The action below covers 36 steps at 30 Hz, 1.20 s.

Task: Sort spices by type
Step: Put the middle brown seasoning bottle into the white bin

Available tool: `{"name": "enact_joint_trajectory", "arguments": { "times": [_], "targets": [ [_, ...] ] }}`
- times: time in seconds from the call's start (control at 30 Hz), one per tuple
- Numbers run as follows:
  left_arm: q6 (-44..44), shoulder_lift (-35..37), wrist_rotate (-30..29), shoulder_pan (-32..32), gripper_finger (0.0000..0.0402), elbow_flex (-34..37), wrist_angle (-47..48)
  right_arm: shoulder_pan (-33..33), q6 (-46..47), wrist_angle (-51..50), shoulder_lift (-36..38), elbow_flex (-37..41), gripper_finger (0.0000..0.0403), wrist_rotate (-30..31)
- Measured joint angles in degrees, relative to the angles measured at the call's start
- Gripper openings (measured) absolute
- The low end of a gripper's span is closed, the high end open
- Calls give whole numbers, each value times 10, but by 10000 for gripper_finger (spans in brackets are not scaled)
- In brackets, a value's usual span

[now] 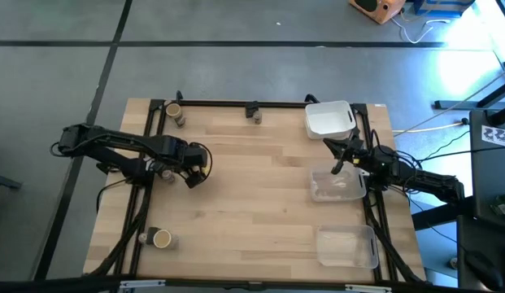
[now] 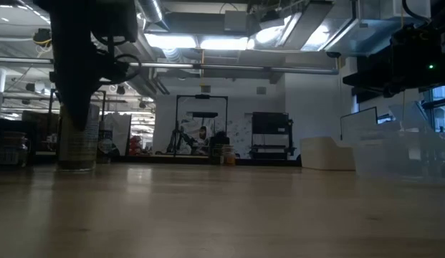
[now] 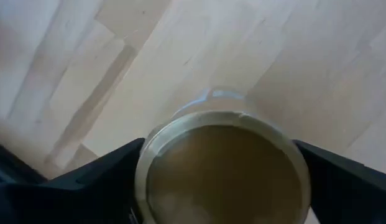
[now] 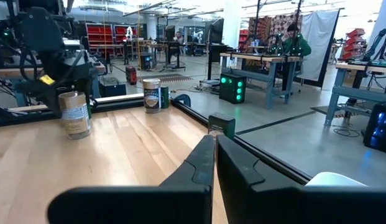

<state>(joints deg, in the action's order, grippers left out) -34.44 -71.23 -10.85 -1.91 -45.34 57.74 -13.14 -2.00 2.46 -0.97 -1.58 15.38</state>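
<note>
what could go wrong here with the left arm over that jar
The left gripper straddles the tan-topped jar, fingers wide open and close to its sides; an off-centre close could tip or push it across the table. The jar is tall and upright, so a nudge might topple it.

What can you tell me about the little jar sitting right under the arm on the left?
The jar is a small round container with a flat tan top and a pale rim; its side looks clear with a label, seen from across the table. It stands upright on the wooden table, near the left edge. The left gripper is open directly above it, one dark finger on each side of the lid. Whether they touch it, I cannot tell.
</note>
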Motion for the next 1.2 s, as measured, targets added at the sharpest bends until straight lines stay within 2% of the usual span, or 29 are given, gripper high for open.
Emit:
{"name": "enact_joint_trajectory", "arguments": {
  "times": [0.2,0.4,0.63,0.77,1.0,1.2],
  "targets": [
    [-8,0,17,0,258,-1,-29,0,0,0,0,0,19,0],
    [5,-1,33,0,257,-22,-119,0,2,0,0,0,19,0],
    [66,-28,9,-7,257,-76,-187,0,2,12,0,0,19,0],
    [127,-93,9,-21,257,-124,-223,0,2,15,-3,-6,19,0],
    [214,-242,24,-49,258,-261,-203,0,2,13,-32,-34,19,2],
    [282,-348,42,-52,262,-388,-150,0,4,13,-56,-36,19,60]
  ]
}}
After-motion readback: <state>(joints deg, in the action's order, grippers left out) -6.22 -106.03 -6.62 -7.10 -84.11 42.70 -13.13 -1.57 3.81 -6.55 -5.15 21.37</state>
